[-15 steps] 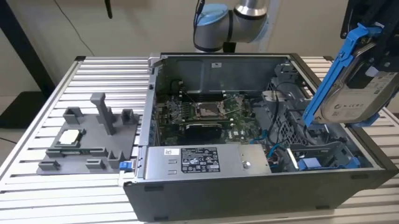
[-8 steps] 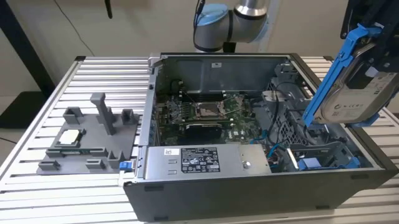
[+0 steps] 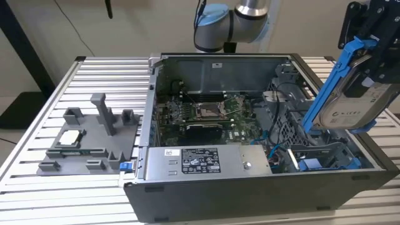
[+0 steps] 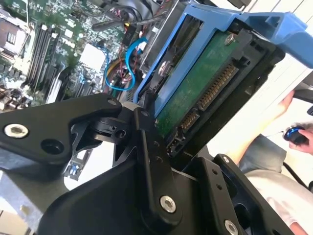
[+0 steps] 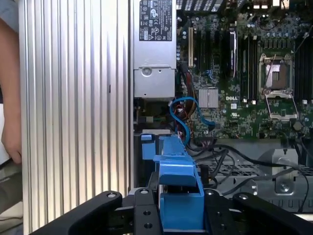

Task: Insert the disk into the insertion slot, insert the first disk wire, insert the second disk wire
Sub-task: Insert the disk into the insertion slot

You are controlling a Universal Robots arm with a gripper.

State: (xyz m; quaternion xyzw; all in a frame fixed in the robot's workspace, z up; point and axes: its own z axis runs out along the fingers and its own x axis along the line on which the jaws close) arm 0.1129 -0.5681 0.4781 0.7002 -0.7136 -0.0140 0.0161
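Observation:
The disk [image 3: 353, 105], silver-grey with a white label in a bright blue carrier [image 3: 325, 89], hangs tilted above the open computer case's side at the exterior view's right. My gripper [image 3: 370, 58] is shut on its upper end. In the second wrist view the black fingers [image 4: 146, 147] clamp the carrier, and the disk's green circuit board [image 4: 195, 93] and connectors face the camera. In the first wrist view the carrier [image 5: 178, 191] sits between the fingers [image 5: 142, 215]. The drive bay [image 3: 325, 157] with blue parts lies below the disk. Blue wires [image 5: 183, 110] loop loosely beside the bay.
The grey labelled power-supply box [image 3: 206, 161] sits along the case's near wall, beside the motherboard [image 3: 206, 112]. A grey fixture plate [image 3: 93, 140] lies on the slatted aluminium table [image 3: 93, 75]. A person's hand [image 4: 288, 105] and arm [image 5: 10, 98] are close to the table edge.

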